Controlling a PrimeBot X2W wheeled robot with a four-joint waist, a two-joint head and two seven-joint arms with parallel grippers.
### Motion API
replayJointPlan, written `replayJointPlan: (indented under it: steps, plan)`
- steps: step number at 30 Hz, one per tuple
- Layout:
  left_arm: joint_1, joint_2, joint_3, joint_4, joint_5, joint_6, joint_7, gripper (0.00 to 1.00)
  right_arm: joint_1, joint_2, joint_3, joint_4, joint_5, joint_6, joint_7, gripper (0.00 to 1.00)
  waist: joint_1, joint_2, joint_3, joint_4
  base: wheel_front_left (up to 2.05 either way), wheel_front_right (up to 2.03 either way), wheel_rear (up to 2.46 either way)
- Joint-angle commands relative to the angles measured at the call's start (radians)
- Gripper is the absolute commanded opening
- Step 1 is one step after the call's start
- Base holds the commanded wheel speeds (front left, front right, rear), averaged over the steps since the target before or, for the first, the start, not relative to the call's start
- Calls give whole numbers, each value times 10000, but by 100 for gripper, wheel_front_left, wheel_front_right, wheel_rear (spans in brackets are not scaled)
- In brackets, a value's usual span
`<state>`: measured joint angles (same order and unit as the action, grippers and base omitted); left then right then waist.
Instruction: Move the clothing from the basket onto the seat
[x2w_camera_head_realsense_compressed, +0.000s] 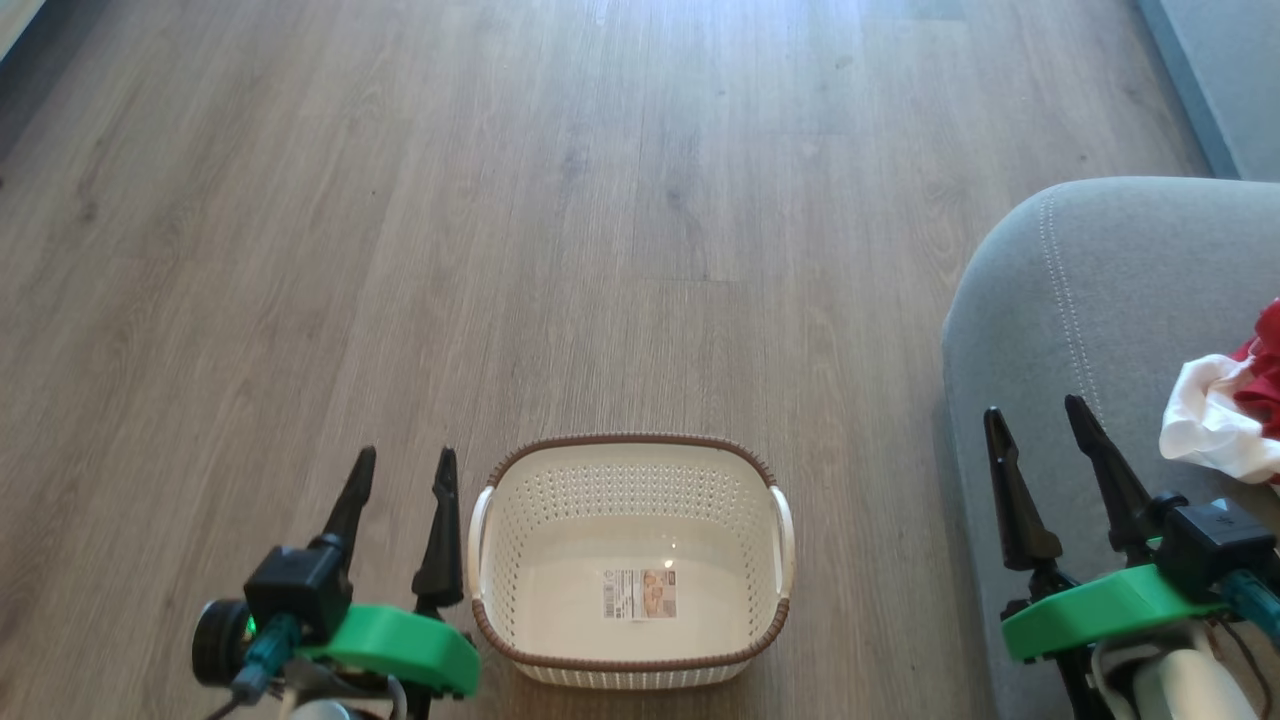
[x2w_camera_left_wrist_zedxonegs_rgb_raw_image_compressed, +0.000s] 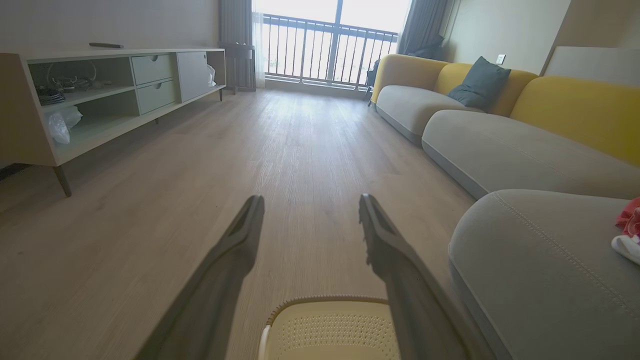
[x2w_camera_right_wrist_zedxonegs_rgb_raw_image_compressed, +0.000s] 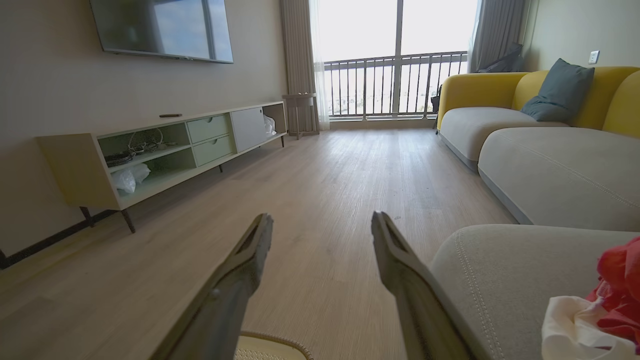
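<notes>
Left gripper (x2w_camera_head_realsense_compressed: 405, 460): fingers parted, holding nothing, just beside basket (x2w_camera_head_realsense_compressed: 630, 442). Right gripper (x2w_camera_head_realsense_compressed: 1035, 412): fingers parted, holding nothing, over seat (x2w_camera_head_realsense_compressed: 1060, 320) edge. Basket: on floor (x2w_camera_head_realsense_compressed: 400, 200), bottom label (x2w_camera_head_realsense_compressed: 640, 594) in plain sight. Clothing (x2w_camera_head_realsense_compressed: 1225, 420): red-and-white heap on seat, near right gripper.

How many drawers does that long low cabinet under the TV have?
2. The upper drawer sits directly above the lower drawer, midway along the cabinet, beside its plain door. More could hide behind that door.
</notes>
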<state>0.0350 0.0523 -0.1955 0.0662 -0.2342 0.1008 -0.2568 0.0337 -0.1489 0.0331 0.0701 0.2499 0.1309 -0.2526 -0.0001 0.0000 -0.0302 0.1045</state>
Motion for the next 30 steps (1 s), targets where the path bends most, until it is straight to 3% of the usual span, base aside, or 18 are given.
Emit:
replayJointPlan:
  steps: [1,15,30]
  plan:
    - [-213,-20,336,-263,113,-37,-49,100,-214,4,146,-293,-113,-2,-91,100,1,0,-7,-29,0,0,0]
    - [-194,-20,310,-298,14,-409,-49,100,-150,102,42,-264,-253,-2,-91,100,1,0,80,-69,0,0,0]
    - [-268,-20,241,-309,-30,-407,-49,100,-316,3,149,-178,-251,-2,-91,100,1,0,247,-212,0,0,0]
